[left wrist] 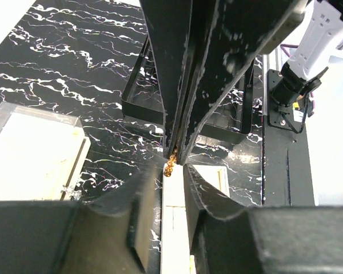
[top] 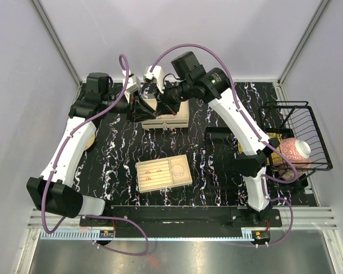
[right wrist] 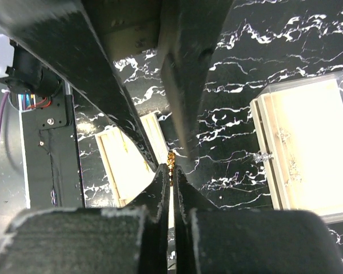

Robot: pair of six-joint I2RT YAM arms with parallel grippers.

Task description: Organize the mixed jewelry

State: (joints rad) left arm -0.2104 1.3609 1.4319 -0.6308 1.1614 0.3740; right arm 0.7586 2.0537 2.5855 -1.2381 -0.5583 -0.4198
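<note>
Right gripper (right wrist: 171, 172) pinches a gold jewelry piece (right wrist: 171, 158); left gripper (left wrist: 170, 176), jaws spread, should retreat straight, without snagging it.

The black, white-veined surface (top: 217, 182) carries one beige compartmented tray (top: 163, 173) near its middle, a second beige tray (top: 170, 121) by the far edge, a wire basket (top: 283, 105) at the right edge and a tan disc (top: 91, 140) at the left.
</note>
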